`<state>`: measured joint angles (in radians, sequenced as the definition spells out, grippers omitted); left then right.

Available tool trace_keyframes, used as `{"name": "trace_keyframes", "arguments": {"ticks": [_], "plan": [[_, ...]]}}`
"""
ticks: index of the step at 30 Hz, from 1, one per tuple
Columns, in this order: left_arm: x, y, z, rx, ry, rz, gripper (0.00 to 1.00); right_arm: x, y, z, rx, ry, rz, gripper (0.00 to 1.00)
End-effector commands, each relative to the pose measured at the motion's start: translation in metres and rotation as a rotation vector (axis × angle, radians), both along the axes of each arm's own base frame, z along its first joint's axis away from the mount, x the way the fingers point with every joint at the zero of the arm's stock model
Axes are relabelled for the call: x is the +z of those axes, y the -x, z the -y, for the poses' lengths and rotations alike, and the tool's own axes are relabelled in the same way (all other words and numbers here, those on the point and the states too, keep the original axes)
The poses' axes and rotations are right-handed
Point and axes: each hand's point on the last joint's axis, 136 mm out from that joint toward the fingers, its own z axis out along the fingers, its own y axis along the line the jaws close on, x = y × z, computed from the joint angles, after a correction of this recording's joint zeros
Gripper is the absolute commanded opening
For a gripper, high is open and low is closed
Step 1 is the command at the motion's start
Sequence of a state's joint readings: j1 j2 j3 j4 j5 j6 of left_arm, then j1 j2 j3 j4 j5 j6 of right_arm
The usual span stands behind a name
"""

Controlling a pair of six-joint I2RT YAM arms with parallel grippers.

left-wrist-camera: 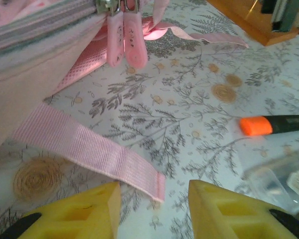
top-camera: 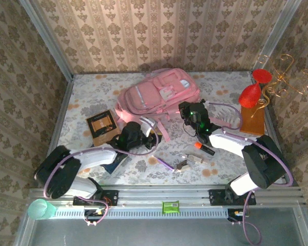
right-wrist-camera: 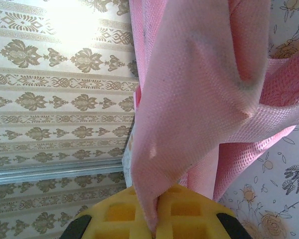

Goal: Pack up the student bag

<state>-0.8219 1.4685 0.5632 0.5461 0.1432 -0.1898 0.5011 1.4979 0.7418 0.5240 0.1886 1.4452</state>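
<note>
The student bag [top-camera: 159,95] is a pink backpack lying at the back middle of the table. My right gripper [top-camera: 186,109] sits at its right edge, shut on a fold of the bag's pink mesh fabric [right-wrist-camera: 199,89] that runs down between the yellow fingers [right-wrist-camera: 157,199]. At the bag's near side is my left gripper [top-camera: 142,138], low over the table. Its yellow jaws stand open [left-wrist-camera: 153,188] with nothing between them. The end of a pink strap [left-wrist-camera: 89,147] lies just ahead of them. Two pink zipper pulls [left-wrist-camera: 124,42] hang at the bag's edge.
An orange highlighter [top-camera: 204,148] [left-wrist-camera: 271,124], a clear plastic item [top-camera: 187,163] [left-wrist-camera: 284,174] and a purple pen [top-camera: 164,163] lie near the front middle. A brown notebook [top-camera: 101,127] lies left. A wooden stand with red glasses [top-camera: 254,97] is at the right.
</note>
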Motion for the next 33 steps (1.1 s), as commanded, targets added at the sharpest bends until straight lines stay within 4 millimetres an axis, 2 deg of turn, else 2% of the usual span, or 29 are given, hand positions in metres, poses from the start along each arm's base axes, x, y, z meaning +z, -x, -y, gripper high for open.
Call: {"name": "trace_keyframes", "arguments": {"ticks": [1, 4, 7, 17, 33], "plan": [[0.028, -0.027, 0.018, 0.042, 0.061, 0.158, 0.36, 0.066, -0.007, -0.008, -0.011, -0.11, 0.154, 0.0], [0.023, -0.039, 0.027, 0.054, 0.06, 0.175, 0.31, 0.069, -0.006, -0.012, -0.001, -0.114, 0.156, 0.0], [0.022, -0.048, 0.03, 0.074, 0.058, 0.196, 0.29, 0.07, -0.005, -0.014, 0.006, -0.116, 0.159, 0.0], [0.034, -0.073, 0.016, 0.13, 0.051, 0.241, 0.19, 0.06, -0.002, -0.012, 0.004, -0.113, 0.148, 0.0], [0.06, -0.075, 0.028, 0.043, 0.166, 0.241, 0.2, 0.049, -0.001, -0.016, 0.009, -0.112, 0.131, 0.0]]}}
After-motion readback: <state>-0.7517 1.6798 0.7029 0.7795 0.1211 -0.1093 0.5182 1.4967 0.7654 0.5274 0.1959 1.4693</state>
